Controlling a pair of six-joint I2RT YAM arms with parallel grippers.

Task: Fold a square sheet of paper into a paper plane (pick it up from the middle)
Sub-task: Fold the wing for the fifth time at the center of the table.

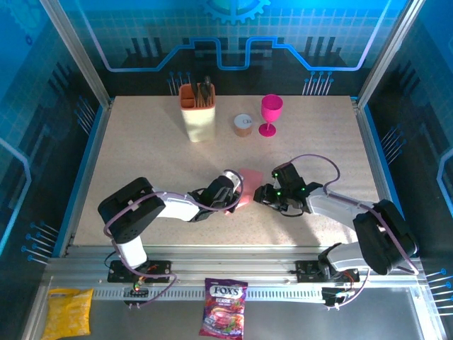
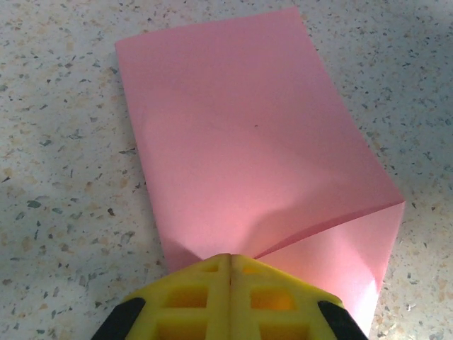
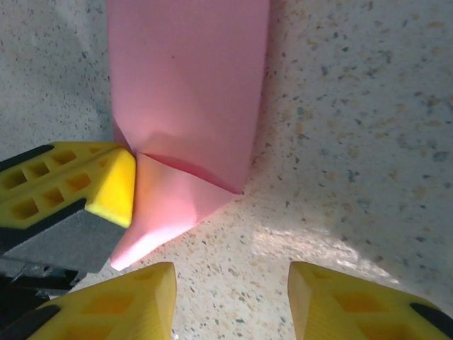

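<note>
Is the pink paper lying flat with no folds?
No, the paper has one corner folded over beside the left fingers.

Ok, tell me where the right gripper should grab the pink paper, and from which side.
Probably the folded corner flap of the pink paper, beside the left gripper's pinch, approached from the right gripper's side: that pointed corner faces its open jaws; the rest lies flat.

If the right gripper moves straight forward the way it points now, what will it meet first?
Most likely the folded pink paper: its turned-over corner lies just ahead of the right gripper. The left gripper, shut on it, sits slightly off that line.
</note>
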